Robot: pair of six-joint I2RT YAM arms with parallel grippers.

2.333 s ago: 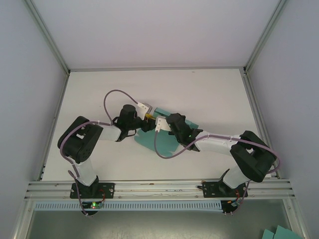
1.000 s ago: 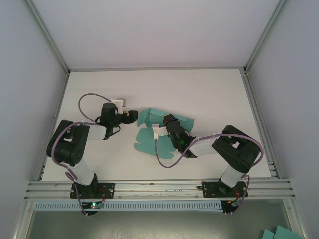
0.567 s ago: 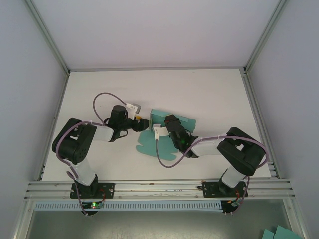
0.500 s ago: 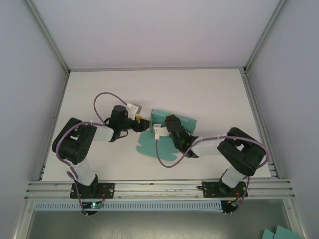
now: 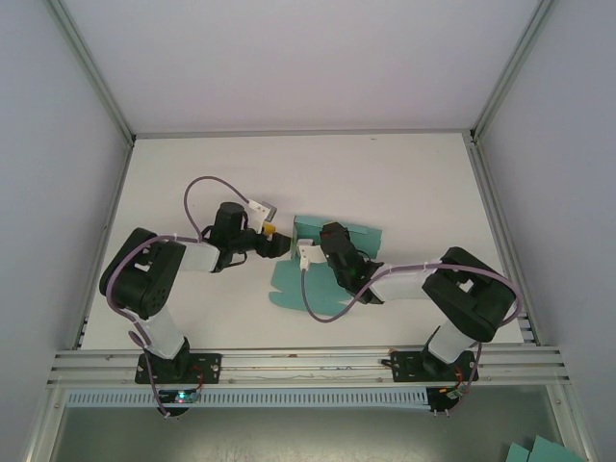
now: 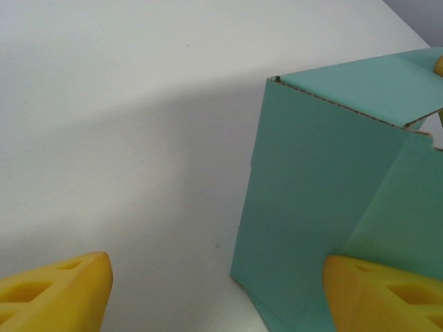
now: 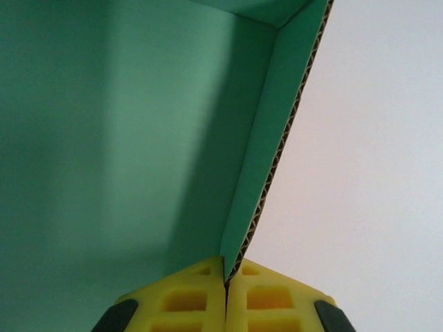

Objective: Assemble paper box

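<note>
Teal card has a wall standing, so the paper box (image 5: 351,234) is starting to take shape mid-table (image 5: 192,173). Your left gripper (image 5: 276,238) has come in to its left edge, jaws wide apart, holding nothing. Your right gripper (image 7: 226,287) is pinched tight on the raised wall's edge.

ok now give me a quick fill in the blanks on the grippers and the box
The right gripper is ___ on an edge of the paper box.
The left gripper has jaws that stand ___.
Both grippers' fingers are coloured ___.
The paper box rests on a ___ table.
Missing: shut; open; yellow; white.
</note>
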